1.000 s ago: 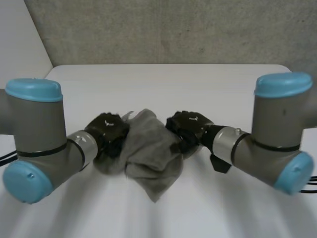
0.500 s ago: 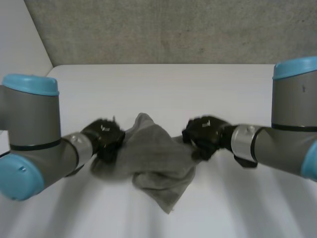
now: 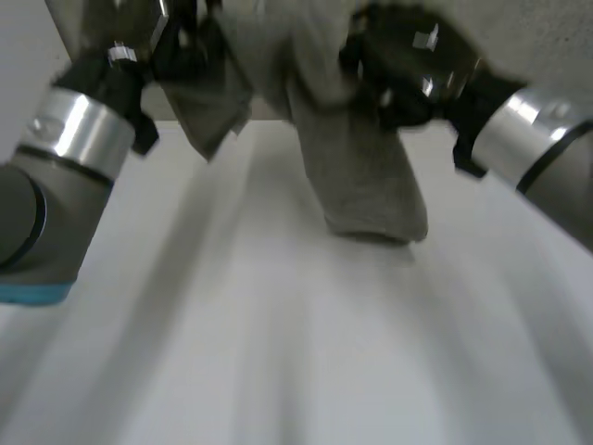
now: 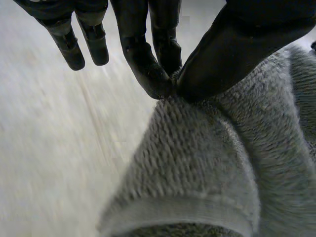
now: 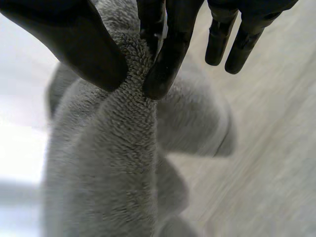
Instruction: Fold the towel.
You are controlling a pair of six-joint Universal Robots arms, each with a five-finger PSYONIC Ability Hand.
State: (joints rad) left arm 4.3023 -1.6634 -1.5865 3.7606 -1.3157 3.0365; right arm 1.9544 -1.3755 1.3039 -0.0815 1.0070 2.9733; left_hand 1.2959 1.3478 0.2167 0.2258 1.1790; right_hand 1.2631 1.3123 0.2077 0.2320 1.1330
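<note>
A grey towel [image 3: 361,176] hangs bunched between my two hands, lifted high over the white table [image 3: 278,352]; its lowest fold hangs close to the tabletop. My left hand [image 3: 185,42] pinches one part of the towel [image 4: 207,163] between thumb and fingers [image 4: 148,69]. My right hand [image 3: 412,60] pinches another part of the towel [image 5: 118,163] between its thumb and fingers [image 5: 165,54]. The stretch of cloth between the two hands is crumpled and folded over itself.
The white table spreads out below and in front of the towel. A grey wall [image 3: 556,37] stands behind the table's far edge.
Both hands have risen from low over the table to high up and moved apart, lifting the towel with them so that it now hangs down.
</note>
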